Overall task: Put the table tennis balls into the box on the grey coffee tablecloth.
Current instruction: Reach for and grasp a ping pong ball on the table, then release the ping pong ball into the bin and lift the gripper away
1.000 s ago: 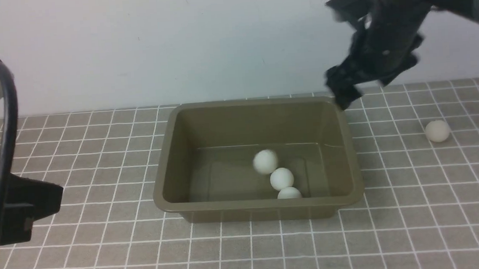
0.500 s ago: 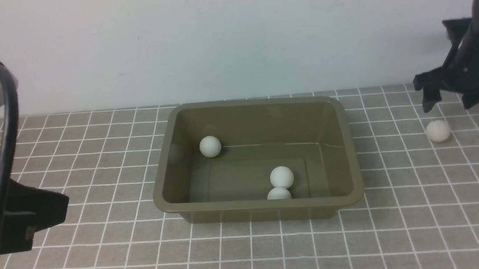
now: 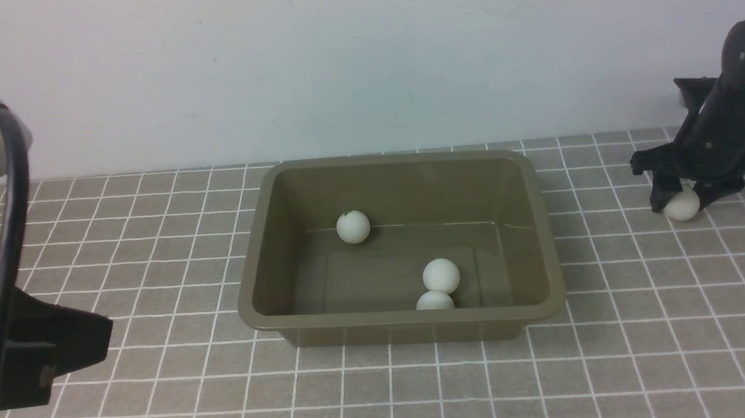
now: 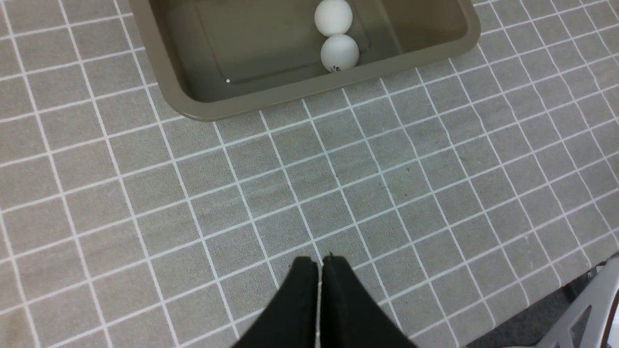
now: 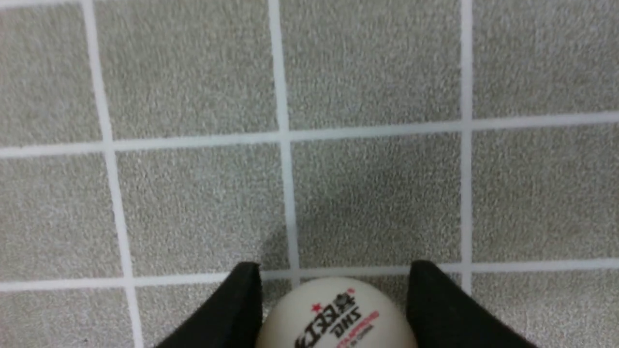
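The olive-green box (image 3: 393, 319) stands mid-table on the grey coffee tablecloth (image 3: 153, 263). Three table tennis balls lie inside: one by the far wall (image 3: 353, 227) and two touching near the front wall (image 3: 441, 275) (image 3: 434, 300). Another table tennis ball (image 3: 683, 209) rests on the cloth to the box's right. My right gripper (image 3: 683, 203) is down over it, a finger against each side; the right wrist view shows the printed ball (image 5: 336, 314) between the gripper's (image 5: 334, 265) black tips. My left gripper (image 4: 319, 263) is shut and empty, above the cloth short of the box (image 4: 271, 96).
A thick black cable (image 3: 11, 195) arches over my left arm at the left edge. The cloth's near edge and a grey metal frame (image 4: 595, 299) show in the left wrist view. A white wall rises behind the table.
My right arm swung from above the box's far right corner to the right, came down over the loose ball and closed its fingers on it. One ball rolled leftward inside the box.
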You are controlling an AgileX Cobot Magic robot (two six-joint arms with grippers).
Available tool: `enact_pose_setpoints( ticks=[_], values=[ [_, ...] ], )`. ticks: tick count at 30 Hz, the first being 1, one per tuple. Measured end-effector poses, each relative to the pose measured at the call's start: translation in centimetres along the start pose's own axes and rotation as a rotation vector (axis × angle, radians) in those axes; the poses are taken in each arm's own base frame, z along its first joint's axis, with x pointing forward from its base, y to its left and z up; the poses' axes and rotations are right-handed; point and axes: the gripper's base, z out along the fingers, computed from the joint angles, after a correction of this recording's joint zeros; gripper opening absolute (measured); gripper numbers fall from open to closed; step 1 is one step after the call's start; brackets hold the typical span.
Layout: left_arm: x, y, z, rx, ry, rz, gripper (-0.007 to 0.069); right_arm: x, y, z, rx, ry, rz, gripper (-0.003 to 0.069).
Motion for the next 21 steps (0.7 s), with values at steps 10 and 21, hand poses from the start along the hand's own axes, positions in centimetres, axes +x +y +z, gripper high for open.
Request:
enact_pose_setpoints(
  ticks=[10, 21],
  values=[
    [0.4, -0.1, -0.3, 0.003, 0.015, 0.005, -0.0005, 1.3, 4.8, -13.2, -0.28, -0.098, -0.06, 0.0357],
    [1.1, -0.7, -1.8, -0.001, -0.059, 0.029, -0.0005, 6.0, 18.5, -13.8, -0.345, -0.084, -0.426, 0.0388]
  ],
)
